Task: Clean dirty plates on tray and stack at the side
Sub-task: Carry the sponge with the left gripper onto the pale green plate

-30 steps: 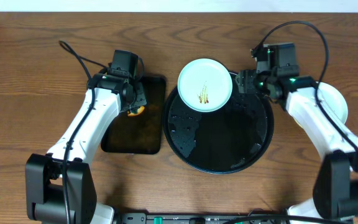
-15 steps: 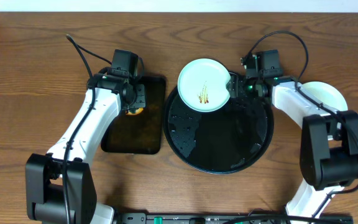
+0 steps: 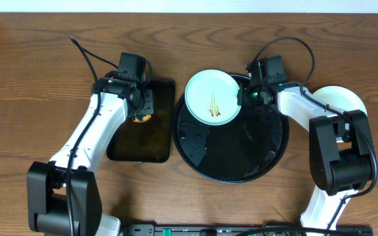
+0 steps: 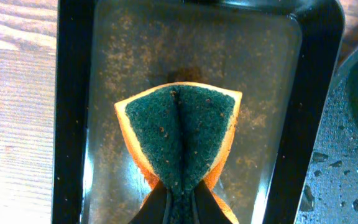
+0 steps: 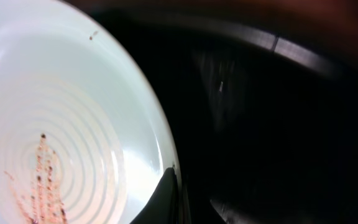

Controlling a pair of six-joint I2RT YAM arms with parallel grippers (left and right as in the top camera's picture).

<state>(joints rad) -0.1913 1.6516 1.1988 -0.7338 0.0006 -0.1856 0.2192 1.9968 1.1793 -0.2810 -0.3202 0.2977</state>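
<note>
The plate (image 3: 210, 98) being handled is small, round and shallow, a pale mint-blue with a smooth glazed surface. Fine concentric rings are moulded into its floor, and a thin brownish smear (image 5: 42, 180) of specks runs across the centre. The right fingers (image 5: 165, 200) are closed on its rim, with one tip on the upper face at the very edge. The dish spreads out ahead of them, on the side toward the other arm. It sits over the far edge of the round tray (image 3: 241, 157), overlapping the raised rim there. That tray is glossy black, much wider than the plate, and beaded with water droplets. It lies directly beneath the right fingers.

A second pale plate (image 3: 354, 103) rests on the bench (image 3: 31, 65) well to the right of the right fingers, outside the round tray and partly covered by the arm.

The left fingers (image 4: 157, 210) are clamped on a sponge (image 4: 179, 134). It is orange foam with a coarse, dark green scouring face, squeezed so that a crease runs down its middle. Just under them is a rectangular tray (image 4: 73, 112), black with rounded corners, its floor covered in a wet film speckled brown. The bench is brown wood with a visible grain
</note>
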